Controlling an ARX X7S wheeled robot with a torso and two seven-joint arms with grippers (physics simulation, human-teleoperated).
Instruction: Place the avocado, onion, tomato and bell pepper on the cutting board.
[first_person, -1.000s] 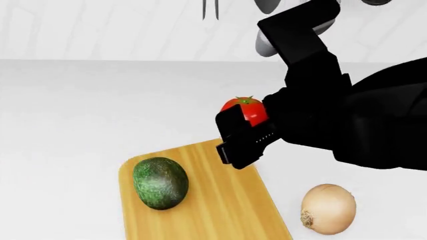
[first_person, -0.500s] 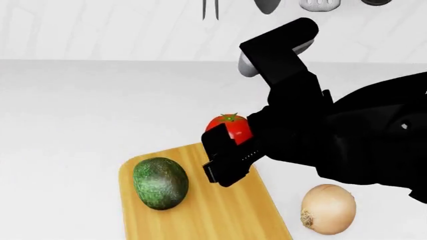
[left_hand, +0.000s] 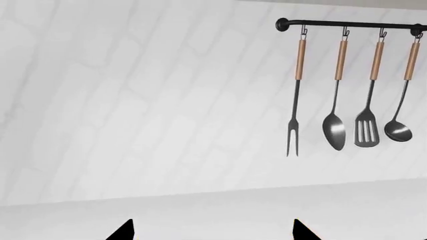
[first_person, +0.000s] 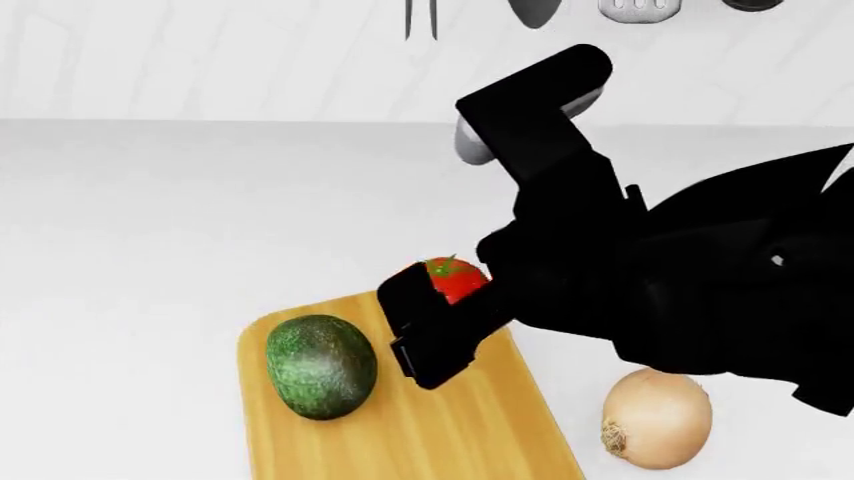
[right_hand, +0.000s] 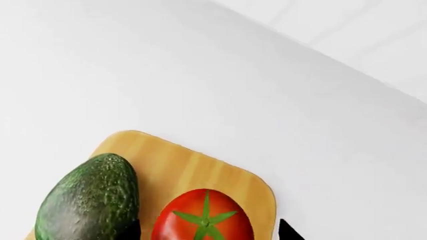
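Since a second ago the right hand has carried the tomato down and toward the avocado, from beyond the far edge of the cutting board to above its far end. It is pinching the tomato between its fingers; in the right wrist view the tomato sits directly ahead of the hand with the board's corner under it, though I cannot tell whether it touches the wood yet.

The avocado already lies on the board, just beside the hand on its inner side. The onion rests on the counter, off the board, on the hand's other side, nearer the robot. The bell pepper is not in view.

So, as I judge it, one item is placed, a second is close to being set down, and two remain. The left hand shows only two dark fingertips, spread apart and holding nothing, facing the wall with its utensil rail.
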